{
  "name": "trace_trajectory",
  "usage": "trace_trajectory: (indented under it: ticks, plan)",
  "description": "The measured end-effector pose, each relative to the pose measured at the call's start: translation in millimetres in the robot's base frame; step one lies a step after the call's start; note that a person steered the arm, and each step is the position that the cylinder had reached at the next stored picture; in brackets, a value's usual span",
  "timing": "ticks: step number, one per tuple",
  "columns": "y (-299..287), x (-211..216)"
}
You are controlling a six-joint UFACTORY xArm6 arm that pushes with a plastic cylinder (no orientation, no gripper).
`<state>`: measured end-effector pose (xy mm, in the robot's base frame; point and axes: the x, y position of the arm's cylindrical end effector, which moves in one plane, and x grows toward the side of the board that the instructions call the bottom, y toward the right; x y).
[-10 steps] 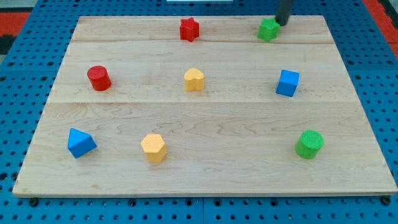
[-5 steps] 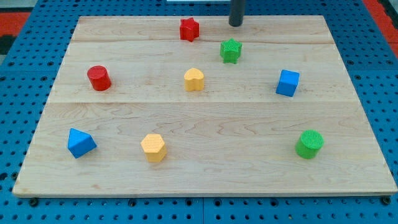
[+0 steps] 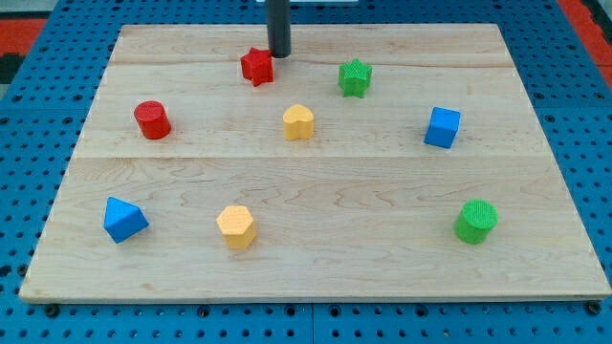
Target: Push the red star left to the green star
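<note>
Camera view shows my tip (image 3: 278,54) touching the red star (image 3: 256,66) on its far right side. No fingers here, only a bare rod. The red star sits far back, left of the green star (image 3: 355,77), with a gap between them. They're not together yet.

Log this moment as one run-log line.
tip: upper right of red star, touching or nearly | green star: to its right, apart | status: stars not together
</note>
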<state>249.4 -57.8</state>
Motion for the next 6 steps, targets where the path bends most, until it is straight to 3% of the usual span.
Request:
trace_trajectory:
  ticks: [1, 2, 3, 4, 5, 6]
  plan:
    - [-28.1, 34.6]
    - [-46.4, 38.5]
    - [-39.2, 10.4]
    - [-95.7, 33.7]
    - [-188.1, 60.0]
    - [-220.6, 171.9]
